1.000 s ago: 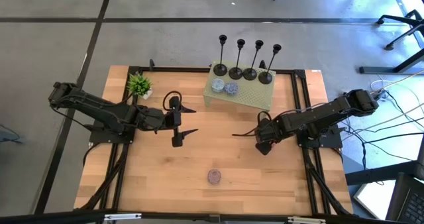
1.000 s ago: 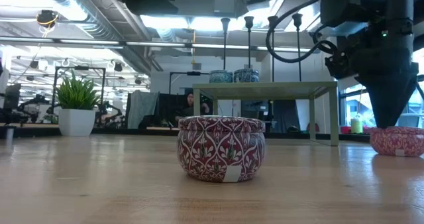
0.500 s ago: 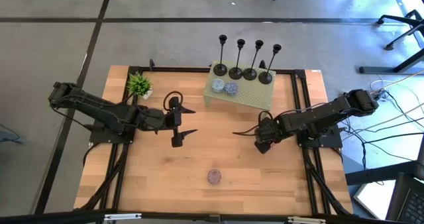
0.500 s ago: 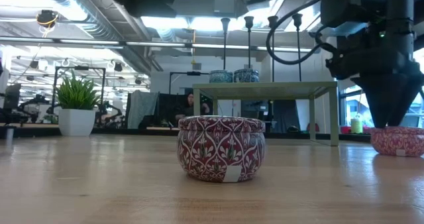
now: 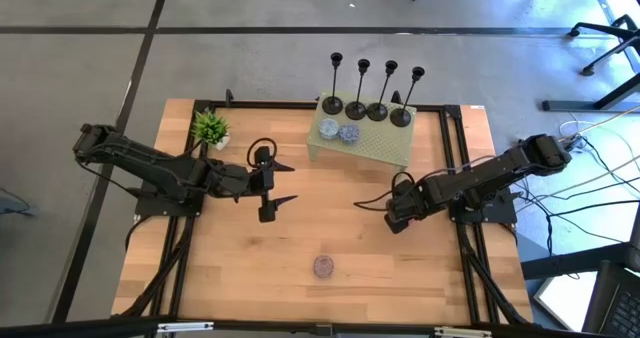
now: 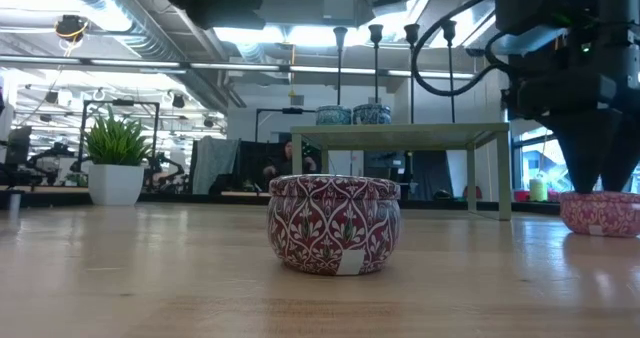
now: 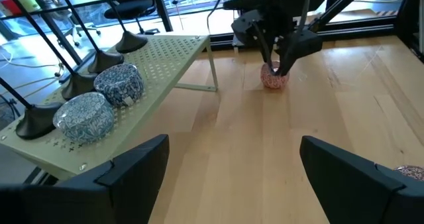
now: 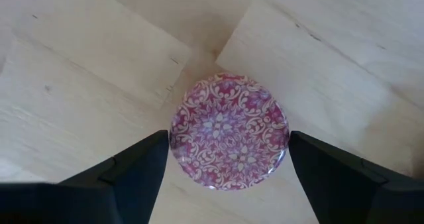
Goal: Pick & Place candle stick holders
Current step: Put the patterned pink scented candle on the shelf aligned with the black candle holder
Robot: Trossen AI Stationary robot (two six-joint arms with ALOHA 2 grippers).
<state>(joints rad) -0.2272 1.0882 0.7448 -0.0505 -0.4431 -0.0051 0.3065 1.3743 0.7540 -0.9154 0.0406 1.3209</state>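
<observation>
1. The four slim black candle stick holders (image 5: 375,90), each with a round flat base, a thin stem and a small cup on top, stand upright in a row along the far edge of a pale green perforated metal stand (image 5: 375,143) at the far side of the light wooden table (image 5: 200,268).
2. In the low view the holders (image 6: 376,73) rise from the top of the stand (image 6: 400,134), and no gripper is touching them.
3. Two round blue-and-white patterned tins (image 5: 338,130) sit side by side on the stand, just in front of the holders; the left wrist view shows them (image 7: 99,101) next to the black bases.
4. The right gripper (image 5: 392,218) points down over a round pink-and-white patterned tin (image 8: 229,131) on the table; its dark fingers (image 8: 132,168) are spread wide on either side of the tin without closing on it.
5. The left gripper (image 5: 277,184) hangs above the middle of the table, well apart from the stand, its fingers (image 7: 132,168) parted and holding nothing.
6. A second red-and-white patterned tin (image 6: 334,224) rests alone on the table's near part.
7. A small green potted plant (image 5: 210,129) in a white pot stands at the far left corner.
</observation>
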